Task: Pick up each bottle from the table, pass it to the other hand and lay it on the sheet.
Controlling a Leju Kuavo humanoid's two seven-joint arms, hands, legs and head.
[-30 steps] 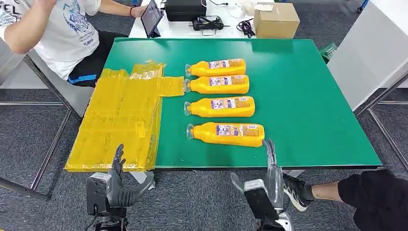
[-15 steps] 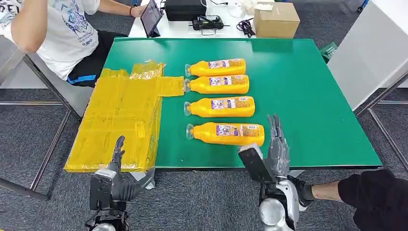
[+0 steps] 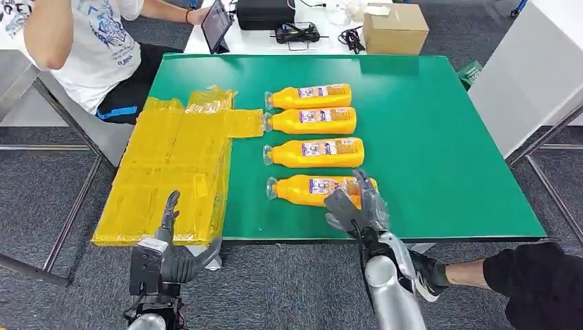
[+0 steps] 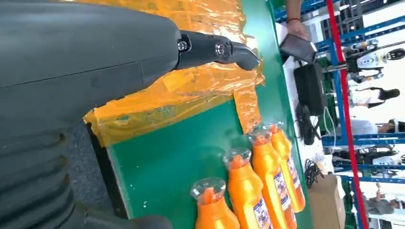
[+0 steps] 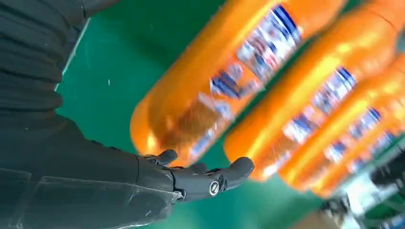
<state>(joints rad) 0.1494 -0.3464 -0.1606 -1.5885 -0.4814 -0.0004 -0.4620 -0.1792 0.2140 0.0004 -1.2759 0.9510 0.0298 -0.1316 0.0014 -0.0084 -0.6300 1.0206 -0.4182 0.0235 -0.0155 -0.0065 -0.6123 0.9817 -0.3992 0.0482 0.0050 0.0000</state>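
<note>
Several orange bottles lie side by side on the green table (image 3: 440,144), caps pointing toward the yellow sheet (image 3: 172,165). The nearest bottle (image 3: 309,190) lies closest to the front edge. My right hand (image 3: 357,206) hovers open over that bottle's base end, fingers spread, gripping nothing. In the right wrist view the nearest bottle (image 5: 215,90) lies just beyond my right hand (image 5: 200,179). My left hand (image 3: 168,240) is open below the table's front edge, in front of the sheet. The left wrist view looks past my left hand (image 4: 215,47) to the sheet (image 4: 191,90) and the bottles' caps (image 4: 237,156).
A person in a white shirt (image 3: 89,41) sits at the far left corner with a tablet (image 3: 216,24). A cardboard box (image 3: 394,27), cables and a black device lie on the white table behind. A person's leg and shoe (image 3: 481,271) lie on the floor at my right.
My right hand has come down and moved forward and leftward over the nearest bottle's base. My left hand has risen slightly.
</note>
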